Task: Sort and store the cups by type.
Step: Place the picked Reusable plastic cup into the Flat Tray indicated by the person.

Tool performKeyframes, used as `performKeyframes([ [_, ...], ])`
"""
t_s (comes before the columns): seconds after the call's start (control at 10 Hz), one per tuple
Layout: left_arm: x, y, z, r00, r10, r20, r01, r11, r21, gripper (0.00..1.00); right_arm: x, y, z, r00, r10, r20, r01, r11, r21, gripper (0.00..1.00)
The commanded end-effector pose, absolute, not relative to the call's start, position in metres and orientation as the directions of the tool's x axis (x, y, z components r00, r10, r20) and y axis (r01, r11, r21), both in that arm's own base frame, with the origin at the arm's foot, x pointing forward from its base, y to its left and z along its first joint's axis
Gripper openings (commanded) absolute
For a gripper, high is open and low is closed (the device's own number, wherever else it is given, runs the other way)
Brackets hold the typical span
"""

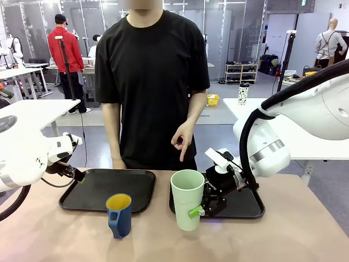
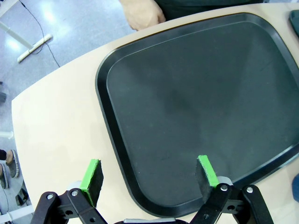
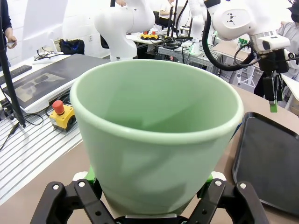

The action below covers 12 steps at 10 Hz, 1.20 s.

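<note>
Right gripper (image 1: 199, 210) clamped the mint tumbler (image 1: 187, 196) low on its wall: upright, mouth up, long axis vertical, at the right tray's (image 1: 246, 206) near-left corner. Blue mug (image 1: 119, 214) stood upright off the left tray's (image 1: 109, 188) near edge, handle toward the robot. Left gripper (image 2: 149, 175) hung spread wide across that tray's left rim, with the bare tray floor beyond.

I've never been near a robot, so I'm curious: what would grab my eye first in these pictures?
First, the tall mint-green tumbler, front and centre, with the right gripper closed around its lower part. To its left a dark blue mug with a yellow inside sits in front of a black tray. Behind them, a person's hand points a finger downward.
</note>
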State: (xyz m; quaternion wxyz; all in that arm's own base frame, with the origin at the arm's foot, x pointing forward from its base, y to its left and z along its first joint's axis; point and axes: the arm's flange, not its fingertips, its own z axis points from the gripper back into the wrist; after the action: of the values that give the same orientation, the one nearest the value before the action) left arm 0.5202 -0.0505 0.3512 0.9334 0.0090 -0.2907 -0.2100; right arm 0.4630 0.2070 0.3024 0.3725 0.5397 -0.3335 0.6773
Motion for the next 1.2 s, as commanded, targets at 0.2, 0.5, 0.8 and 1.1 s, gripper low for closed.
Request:
performKeyframes([
  [0.2, 0.52, -0.051, 0.353, 0.739, -0.404, 0.539, 0.391, 0.909, 0.145, 1.0, 0.496, 0.17, 0.306, -0.098, 0.133, 0.986, -0.908, -0.418, -0.034, 0.86],
  [0.5, 0.52, -0.051, 0.353, 0.739, -0.404, 0.539, 0.391, 0.909, 0.145, 1.0, 0.534, 0.126, 0.319, -0.075, 0.122, 0.99, -0.951, -0.306, -0.034, 0.86],
  [0.8, 0.52, -0.051, 0.353, 0.739, -0.404, 0.539, 0.391, 0.909, 0.145, 1.0, 0.561, 0.104, 0.331, -0.059, 0.096, 0.994, -0.969, -0.244, -0.034, 0.86],
  [1.1, 0.52, -0.051, 0.353, 0.739, -0.404, 0.539, 0.391, 0.909, 0.145, 1.0, 0.574, 0.096, 0.334, -0.047, 0.096, 0.994, -0.979, -0.201, -0.026, 0.86],
])
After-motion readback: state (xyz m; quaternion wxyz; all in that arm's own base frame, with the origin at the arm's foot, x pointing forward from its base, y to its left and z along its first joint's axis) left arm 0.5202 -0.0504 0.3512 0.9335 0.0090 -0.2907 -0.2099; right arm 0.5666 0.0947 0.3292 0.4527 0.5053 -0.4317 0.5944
